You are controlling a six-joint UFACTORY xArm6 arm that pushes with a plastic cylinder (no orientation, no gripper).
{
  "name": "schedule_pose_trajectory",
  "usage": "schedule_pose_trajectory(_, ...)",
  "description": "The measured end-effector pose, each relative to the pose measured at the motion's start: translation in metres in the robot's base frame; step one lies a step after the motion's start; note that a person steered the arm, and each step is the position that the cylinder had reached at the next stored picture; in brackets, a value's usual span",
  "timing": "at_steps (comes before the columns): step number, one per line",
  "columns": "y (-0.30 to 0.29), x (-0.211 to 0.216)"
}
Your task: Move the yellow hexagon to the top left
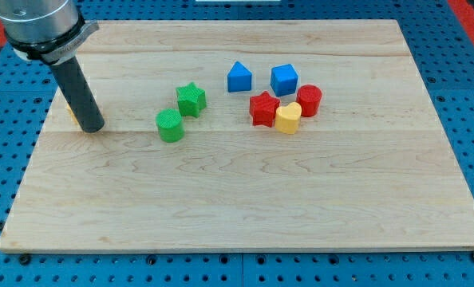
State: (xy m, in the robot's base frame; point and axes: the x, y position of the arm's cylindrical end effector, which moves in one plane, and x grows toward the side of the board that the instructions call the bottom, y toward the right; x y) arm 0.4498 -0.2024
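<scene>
My tip (91, 127), a bare rod with no hand, just right of the half-hidden yellow hexagon (73, 112).

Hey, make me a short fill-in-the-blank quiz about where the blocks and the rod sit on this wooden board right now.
1. My tip is at the view's ___ side of the board.
2. The yellow heart touches the red ___.
3. The green star sits up and to the right of the green ___.
4. There are ___ blue blocks: a house shape and a cube.

Missing words: left; star; cylinder; two
</scene>
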Motion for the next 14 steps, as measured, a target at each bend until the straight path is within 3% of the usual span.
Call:
schedule_pose_trajectory(1,0.007,0.018)
schedule_pose_trajectory(3,-0.023,0.018)
schedule_pose_trajectory(9,-0.034,0.021)
schedule_pose_trajectory(11,-0.028,-0.061)
schedule_pose_trajectory(14,-0.020,-0.127)
